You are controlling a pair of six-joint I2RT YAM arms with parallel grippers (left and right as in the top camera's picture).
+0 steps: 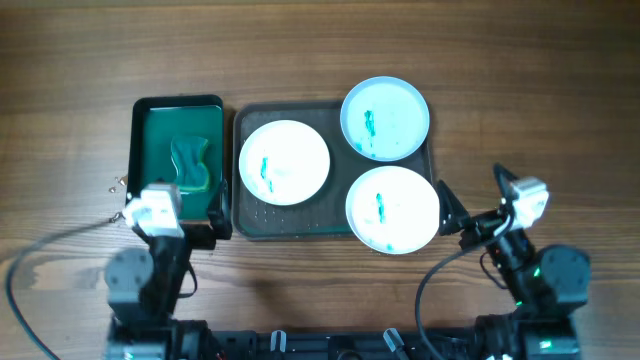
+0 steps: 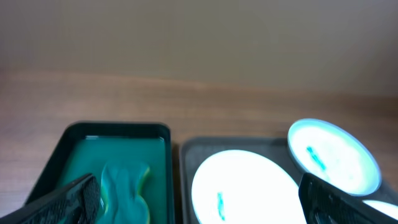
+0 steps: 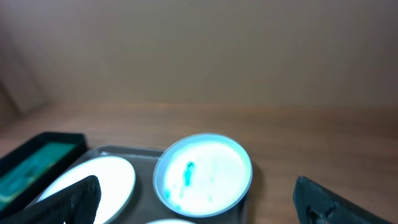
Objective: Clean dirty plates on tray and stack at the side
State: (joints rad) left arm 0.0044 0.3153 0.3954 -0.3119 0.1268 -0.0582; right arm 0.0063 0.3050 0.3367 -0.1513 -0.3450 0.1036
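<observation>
Opening step, nothing wiped yet: three smeared plates (image 1: 285,162) on tray (image 1: 300,226); sponge (image 1: 190,160) in green dish (image 1: 138,150) at 9 o'clock. Spread and empty: left gripper (image 2: 199,186), right gripper (image 3: 196,186). Next, probably: left takes sponge.

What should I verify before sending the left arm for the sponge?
1. Left claw open, empty: ok.
2. Right claw open, empty: ok.
3. Sponge lying loose in small green tray: ok.
4. Plates clean: not ok. The left white plate, blue plate and near white plate all show teal smears.
5. Plates seated inside dark tray: not ok. The blue plate and near white plate overlap its rim.
6. Sponge wet enough: cannot tell.
</observation>
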